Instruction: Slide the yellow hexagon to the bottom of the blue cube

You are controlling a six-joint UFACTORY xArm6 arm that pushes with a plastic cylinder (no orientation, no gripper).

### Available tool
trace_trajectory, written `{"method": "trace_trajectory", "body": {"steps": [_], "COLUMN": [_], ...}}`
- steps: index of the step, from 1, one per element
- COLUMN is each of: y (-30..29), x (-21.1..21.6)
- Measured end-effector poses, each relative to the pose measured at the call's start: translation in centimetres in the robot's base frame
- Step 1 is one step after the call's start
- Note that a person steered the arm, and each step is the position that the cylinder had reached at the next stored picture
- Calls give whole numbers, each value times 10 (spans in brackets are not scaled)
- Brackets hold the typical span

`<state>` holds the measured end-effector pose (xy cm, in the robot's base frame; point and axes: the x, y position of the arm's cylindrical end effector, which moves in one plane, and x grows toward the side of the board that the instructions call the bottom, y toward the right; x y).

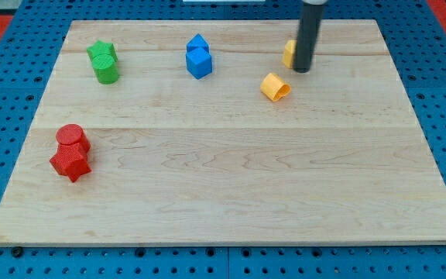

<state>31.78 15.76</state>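
Note:
Two blue blocks [198, 56] stand touching at the view's top centre; the front one looks like a cube [200, 63]. A yellow block [274, 87], which looks like a heart, lies to their right and slightly lower. A second yellow block [289, 53], which could be the hexagon, sits at the top right, partly hidden behind my rod. My tip [301, 70] rests on the board just right of that hidden yellow block and up-right of the other yellow block, not touching the latter.
Two green blocks [103, 62] touch at the view's top left. Two red blocks [71, 152] touch at the left, lower down. The wooden board [231, 178] lies on a blue pegboard.

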Motion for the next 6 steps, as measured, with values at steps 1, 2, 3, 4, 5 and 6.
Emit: {"method": "trace_trajectory", "body": {"steps": [1, 2, 3, 4, 5, 6], "y": [33, 31, -4, -51, -90, -89], "x": [-7, -36, -42, -37, -37, -34]}}
